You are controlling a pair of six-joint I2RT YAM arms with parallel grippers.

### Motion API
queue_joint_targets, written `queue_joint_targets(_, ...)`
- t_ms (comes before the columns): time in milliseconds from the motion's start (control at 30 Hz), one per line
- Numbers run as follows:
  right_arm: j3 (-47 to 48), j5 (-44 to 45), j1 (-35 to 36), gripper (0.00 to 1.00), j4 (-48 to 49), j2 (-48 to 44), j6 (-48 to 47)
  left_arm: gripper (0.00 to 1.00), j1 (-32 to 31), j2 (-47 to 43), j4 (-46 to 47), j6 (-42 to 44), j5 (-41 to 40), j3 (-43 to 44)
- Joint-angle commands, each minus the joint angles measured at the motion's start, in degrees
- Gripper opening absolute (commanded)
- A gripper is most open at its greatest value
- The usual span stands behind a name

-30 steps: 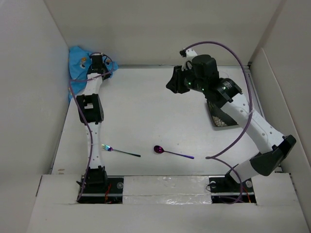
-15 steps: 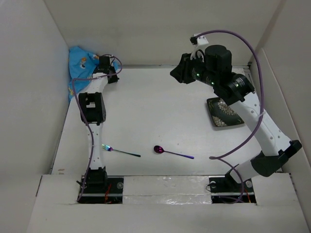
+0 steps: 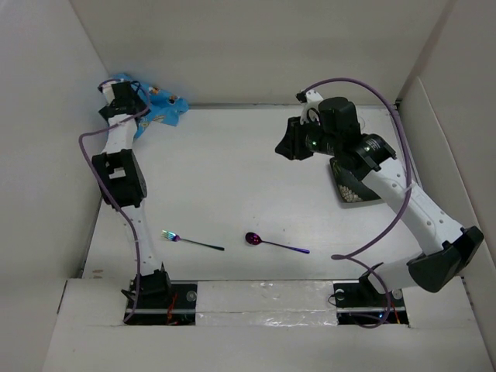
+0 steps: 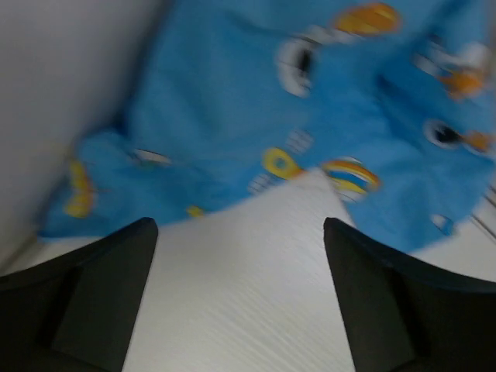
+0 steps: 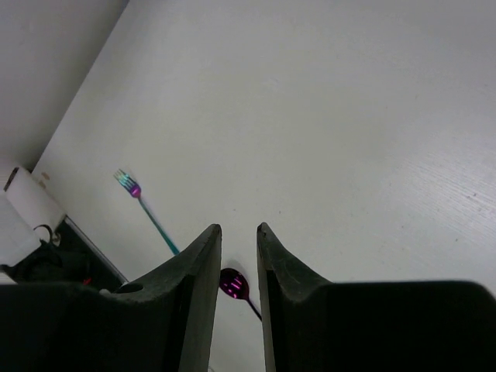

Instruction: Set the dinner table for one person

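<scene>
Two arms of mine reach over the dinner table point(image 3: 225, 178), a large flat matte white surface walled by white panels that fills the middle of the top view. At the upper left of that view my left gripper point(image 3: 116, 89) hangs at the far corner, over the crumpled blue cloth mat with cartoon prints point(image 3: 159, 108). In the left wrist view its jaws stand wide apart with nothing between them; the black fingers point(image 4: 93, 302) frame bare white table at the bottom of the frame, and the blue cloth point(image 4: 310, 116) spreads across the upper half, blurred, just beyond the fingertips and not touched by them.

Lower left of centre in the top view lies a slim iridescent metal fork point(image 3: 192, 241), tines to the left, flat on the table. Just right of it, apart from it, lies a metal spoon with a shiny purple bowl point(image 3: 275, 243), bowl to the left.

Upper right of centre, my right gripper point(image 3: 285, 146) hovers above the table, pointing left. Its jaws leave only a narrow slit and hold nothing. At the right a dark square patterned plate point(image 3: 349, 190) sits partly hidden under my right arm
</scene>
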Motion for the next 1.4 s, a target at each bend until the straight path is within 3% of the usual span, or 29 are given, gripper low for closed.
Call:
queue_joint_targets(0, 0.59, -4.75, -0.19, 0.31, 2.15, -1.52, -1.11, 0.91, 1.18, 0.96, 1.43, -1.96, -7.55, 2.88)
queue_joint_targets(33, 1.03, -5.1, -0.19, 0.31, 1.46, -1.26, -1.11, 0.99, 1.88, 5.41, -1.01, -1.86, -6.07, 5.76)
queue_joint_targets(100, 3.13, -6.24, 1.47, 0.3, 0.75, -0.38, -1.11, 0.99, 3.36, 12.45, -6.81, -2.3, -1.52, 19.93)
queue_joint_targets(167, 5.33, -6.34, 2.79, 0.29, -0.83, 1.38, -1.38, 0.99, 5.13, 14.51, -3.16, -4.13, 3.94, 16.37)
queue_joint_targets(233, 8.49, -4.41, 4.99, 0.29, -2.76, 2.43, -1.99, 0.92, 7.59, 21.13, -6.88, -4.76, 12.64, 22.1)
queue_joint_targets(333, 10.35, -2.39, 5.53, 0.28, -3.47, 2.88, -1.56, 0.62, 8.91, 24.41, -6.29, -6.87, 24.06, 21.5)
queue_joint_targets(367, 10.61, -2.12, 5.53, 0.28, -3.47, 2.7, -1.38, 0.39, 8.91, 25.39, -8.04, -5.3, 24.44, 25.27)
queue_joint_targets(433, 12.1, -0.98, 5.53, 0.27, -3.91, 2.53, -1.03, 0.28, 9.44, 22.78, -5.1, -5.55, 25.14, 20.13)
queue_joint_targets(500, 13.33, -0.19, 5.53, 0.27, -4.09, 1.91, -0.85, 0.04, 9.44, 23.64, -9.44, -4.24, 26.19, 22.32)
queue_joint_targets(533, 13.86, 0.16, 5.53, 0.27, -3.74, 1.65, -0.76, 0.0, 9.44, 23.21, -9.99, -3.8, 27.07, 21.62)
queue_joint_targets(567, 13.87, 0.69, 5.0, 0.27, -3.04, 1.3, -0.68, 0.0, 7.88, 22.42, -10.08, -3.01, 28.12, 19.87)
queue_joint_targets(600, 13.34, 2.35, 4.48, 0.28, -1.73, 0.25, -0.67, 0.0, 5.25, 19.46, -9.65, -0.13, 27.61, 12.11)
queue_joint_targets(633, 13.34, 2.36, 4.47, 0.28, -0.85, 0.24, -0.41, 0.0, 5.22, 17.6, -8.77, -0.1, 27.61, 12.03)
queue_joint_targets(733, 10.01, 2.9, 2.72, 0.27, 1.7, 0.06, 0.99, 0.0, -3.18, 8.65, -5.69, 2.35, 27.43, -1.46)
queue_joint_targets(767, 8.87, 2.72, 2.71, 0.27, 2.23, 0.06, 1.08, 0.0, -3.21, 8.62, -5.25, 2.36, 27.26, -3.16)
queue_joint_targets(900, 1.59, 3.07, -0.09, 0.27, 5.75, -1.86, 1.96, 0.0, -14.08, 0.38, -7.79, 7.18, 24.97, -8.87)
queue_joint_targets(1100, -7.39, 3.94, -2.73, 0.27, 9.09, -5.21, 3.19, 0.0, -16.93, -16.65, -6.14, 9.21, 23.74, -27.82)
queue_joint_targets(1233, -14.32, 3.68, -3.79, 0.3, 12.42, -4.86, 4.77, 0.0, -16.93, -25.47, -8.41, 11.41, 20.22, -33.66)
queue_joint_targets(1367, -17.24, 3.42, -3.79, 0.46, 16.12, -1.44, 6.88, 0.62, -18.24, -33.2, -8.51, 9.57, 21.45, -36.21)
